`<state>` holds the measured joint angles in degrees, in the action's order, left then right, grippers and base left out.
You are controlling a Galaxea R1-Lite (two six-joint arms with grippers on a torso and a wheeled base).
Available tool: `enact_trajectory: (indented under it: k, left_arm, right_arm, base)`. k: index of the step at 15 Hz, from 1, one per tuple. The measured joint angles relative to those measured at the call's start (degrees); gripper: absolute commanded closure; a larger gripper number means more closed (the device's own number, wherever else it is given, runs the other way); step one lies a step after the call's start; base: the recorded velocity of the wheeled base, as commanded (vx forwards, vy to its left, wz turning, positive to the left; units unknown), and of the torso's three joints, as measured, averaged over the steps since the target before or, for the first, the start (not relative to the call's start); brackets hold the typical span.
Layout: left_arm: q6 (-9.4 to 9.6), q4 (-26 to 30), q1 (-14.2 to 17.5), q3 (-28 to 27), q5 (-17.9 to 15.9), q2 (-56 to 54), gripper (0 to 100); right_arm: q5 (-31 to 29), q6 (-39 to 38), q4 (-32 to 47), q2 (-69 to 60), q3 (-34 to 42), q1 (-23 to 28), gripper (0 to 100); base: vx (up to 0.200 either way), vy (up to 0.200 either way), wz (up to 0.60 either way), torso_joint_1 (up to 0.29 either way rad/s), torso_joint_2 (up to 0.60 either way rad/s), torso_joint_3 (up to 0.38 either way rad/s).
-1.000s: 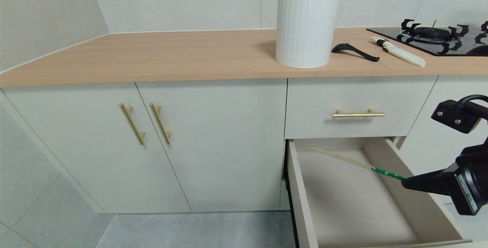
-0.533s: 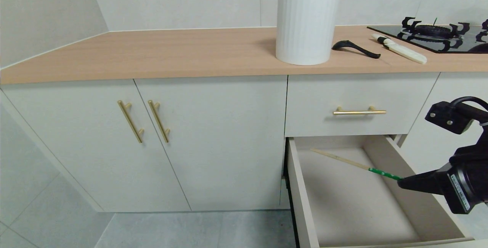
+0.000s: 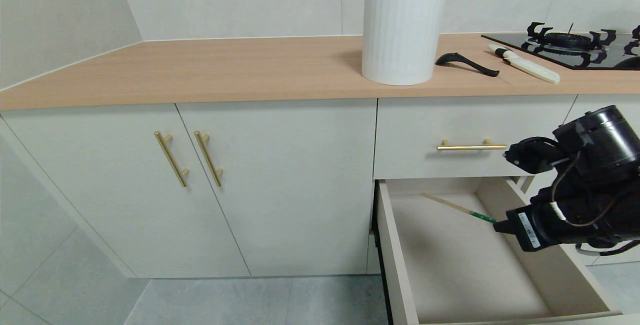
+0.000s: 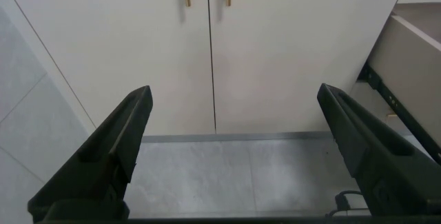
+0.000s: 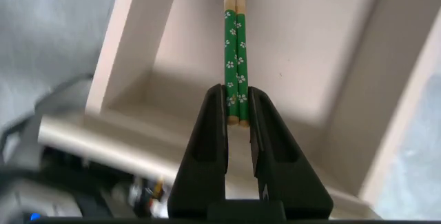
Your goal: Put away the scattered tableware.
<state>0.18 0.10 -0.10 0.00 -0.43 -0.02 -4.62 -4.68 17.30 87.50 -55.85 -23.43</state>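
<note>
Over the last second our right gripper [image 3: 500, 226] has rolled its wrist and drawn in across the open pale drawer [image 3: 395, 255]. The pair of wooden chopsticks with green flowered ends [image 3: 457, 208] now reaches less far toward the drawer's left side. The gripper pinches the green ends tight, and the bare tips slant down over the drawer's floor; we cannot tell whether they touch it. We judge the set-down is close: lower, then let go.

Our left gripper [image 4: 234, 96] hangs with its fingers spread wide, left of the drawer and facing the cabinet doors. Just above the drawer, a brass bar handle [image 3: 470, 147] juts out near our right wrist and could be knocked. Higher up, behind the drawer, the wooden countertop [image 3: 225, 70] holds a black curved spoon [image 3: 465, 65] and a cream-coloured knife [image 3: 522, 65], which we take to be waiting their turn. They lie beside a tall white ribbed canister [image 3: 400, 25], with the black gas hob [image 3: 575, 47] beyond.
</note>
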Motion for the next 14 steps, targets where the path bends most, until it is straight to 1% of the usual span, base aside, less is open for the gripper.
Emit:
enact_trajectory:
  k: [6, 10, 12, 14]
  left_arm:
    - [0.00, 0.0, 0.0, 0.0, 0.0, 0.0, 0]
    - [0.00, 0.0, 0.0, 0.0, 0.0, 0.0, 0]
    - [-0.02, 0.0, 0.0, 0.0, 0.0, 0.0, 0]
    - [0.00, 0.0, 0.0, 0.0, 0.0, 0.0, 0]
  right_arm:
    - [-0.8, -7.6, -14.3, 13.0, 0.0, -0.4, 100]
    - [-4.5, -11.0, -26.3, 22.4, -0.1, -0.6, 100]
    - [-5.2, -12.0, -28.7, 26.0, 0.1, -0.5, 100]
    - [-5.3, -12.1, -28.9, 28.7, 0.2, -0.6, 100]
  base:
    - [0.000, 0.000, 0.00, 0.000, 0.00, 0.000]
    - [0.000, 0.000, 0.00, 0.000, 0.00, 0.000]
    - [0.000, 0.000, 0.00, 0.000, 0.00, 0.000]
    - [0.000, 0.000, 0.00, 0.000, 0.00, 0.000]
